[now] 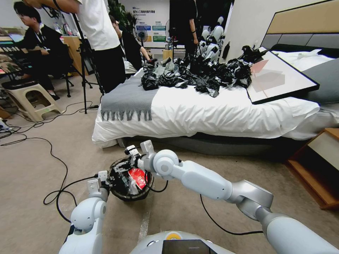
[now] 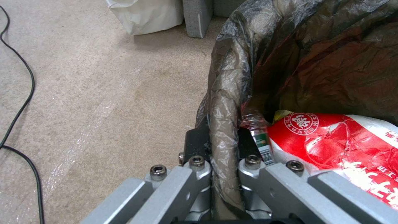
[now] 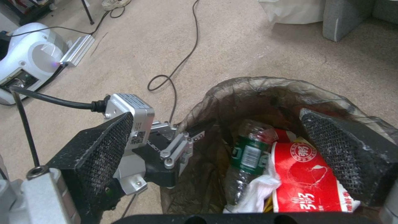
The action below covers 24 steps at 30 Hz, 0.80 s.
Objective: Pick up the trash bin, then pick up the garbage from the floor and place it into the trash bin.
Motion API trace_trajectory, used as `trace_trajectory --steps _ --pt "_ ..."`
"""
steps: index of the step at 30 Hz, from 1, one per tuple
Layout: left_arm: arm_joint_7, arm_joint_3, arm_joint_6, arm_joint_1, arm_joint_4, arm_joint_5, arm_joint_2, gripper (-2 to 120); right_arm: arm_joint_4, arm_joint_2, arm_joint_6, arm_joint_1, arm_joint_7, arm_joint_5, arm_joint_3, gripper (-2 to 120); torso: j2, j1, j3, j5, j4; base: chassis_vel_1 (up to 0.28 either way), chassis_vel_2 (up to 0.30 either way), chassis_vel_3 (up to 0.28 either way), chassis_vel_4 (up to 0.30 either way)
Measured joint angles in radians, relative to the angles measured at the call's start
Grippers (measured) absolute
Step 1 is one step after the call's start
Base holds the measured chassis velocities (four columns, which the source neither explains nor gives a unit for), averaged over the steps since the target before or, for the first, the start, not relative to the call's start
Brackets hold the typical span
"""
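Gripping the trash bin by its bagged rim, the left gripper holds it near the bed's foot; the right gripper hovers over it, spread and empty. The left wrist view shows fingers clamping the liner beside the red garbage. The right wrist view shows wide pads above a bottle.

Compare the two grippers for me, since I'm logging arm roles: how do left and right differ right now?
The left gripper is shut on the trash bin, pinching its bagged rim; the right gripper is open and holds nothing. The left sits at the bin's side, the right above its mouth, over the red wrapper. Both are at the bin.
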Motion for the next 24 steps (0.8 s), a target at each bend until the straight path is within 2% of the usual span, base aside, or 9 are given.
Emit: trace_trajectory --steps 9,13,15,16,19,20,21,23,24 --pt "-0.001 0.0 0.0 0.001 -0.015 -0.002 0.008 0 0.049 -0.025 0.009 -0.003 0.029 0.016 0.027 100 0.0 0.0 0.0 0.0001 0.0 0.0 0.0 0.0 0.0" --pt "-0.003 -0.005 0.0 0.003 -0.02 -0.012 0.018 0 0.075 -0.051 0.037 0.048 0.038 -0.009 0.078 100 0.0 0.0 0.0 0.0002 0.0003 0.0 0.0 0.0 0.0" --pt "-0.006 -0.007 0.0 0.008 -0.022 -0.013 0.018 0 0.084 -0.12 0.102 0.053 0.011 -0.199 0.147 100 0.0 0.0 0.0 0.0001 0.0007 0.0 0.0 0.0 0.0" --pt "-0.006 -0.007 0.0 0.008 -0.022 -0.013 0.018 0 0.084 -0.12 0.102 0.053 0.011 -0.199 0.147 100 0.0 0.0 0.0 0.0001 0.0007 0.0 0.0 0.0 0.0" --pt "-0.007 -0.007 0.0 0.01 -0.033 -0.019 0.023 0 0.089 -0.235 0.176 0.013 -0.012 -0.361 0.253 100 0.0 0.0 0.0 0.0005 -0.0003 0.0 0.0 0.0 0.0" --pt "-0.007 -0.007 0.0 0.01 -0.033 -0.019 0.023 0 0.089 -0.235 0.176 0.013 -0.012 -0.361 0.253 100 0.0 0.0 0.0 0.0005 -0.0003 0.0 0.0 0.0 0.0" --pt "-0.008 -0.006 0.0 0.008 -0.037 -0.023 0.026 0 0.092 -0.267 0.202 -0.003 -0.015 -0.394 0.291 100 0.0 0.0 0.0 0.0006 -0.0003 0.0 0.0 0.0 0.0" --pt "-0.015 -0.005 0.0 0.004 -0.047 -0.033 0.032 0 0.098 -0.352 0.283 -0.09 -0.05 -0.53 0.437 100 0.0 0.0 0.0 0.0005 -0.0004 0.0 0.0 0.0 0.0" --pt "-0.015 -0.005 0.0 0.004 -0.047 -0.033 0.032 0 0.098 -0.352 0.283 -0.09 -0.05 -0.53 0.437 100 0.0 0.0 0.0 0.0005 -0.0004 0.0 0.0 0.0 0.0"
